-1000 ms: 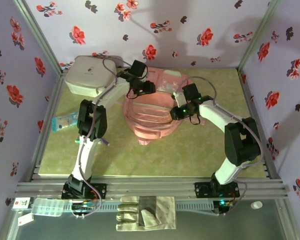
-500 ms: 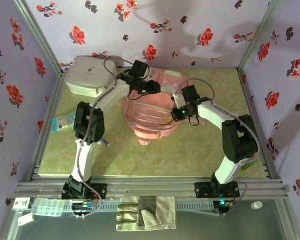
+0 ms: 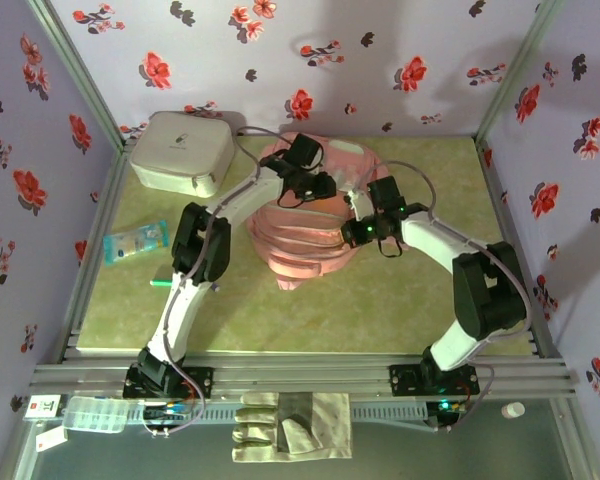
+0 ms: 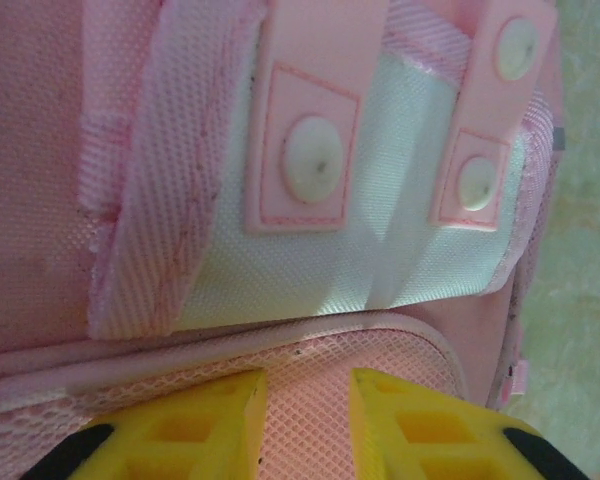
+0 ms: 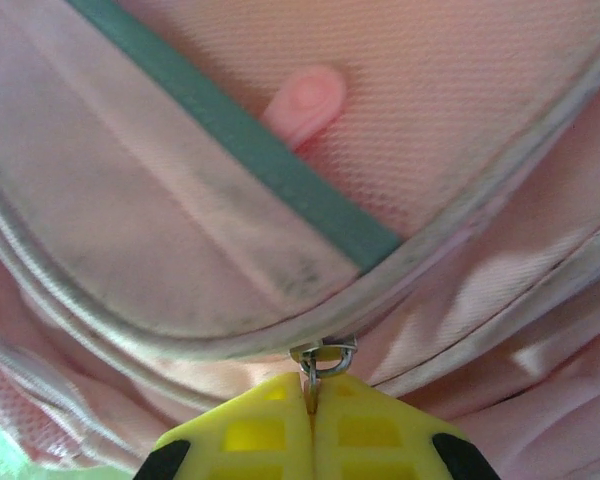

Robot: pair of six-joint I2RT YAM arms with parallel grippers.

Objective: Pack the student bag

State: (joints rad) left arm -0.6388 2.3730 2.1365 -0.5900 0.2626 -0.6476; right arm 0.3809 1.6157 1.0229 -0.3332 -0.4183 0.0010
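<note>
The student bag lies mid-table. The left gripper, fingers apart, hovers at its far end. The right gripper is clamped on the zip pull at its right side.

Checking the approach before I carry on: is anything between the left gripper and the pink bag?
Nothing visible does. The left gripper hangs right over the pink bag, jaws apart, only the bag's mesh fabric under them. The right gripper is shut on the bag's zip pull.
</note>
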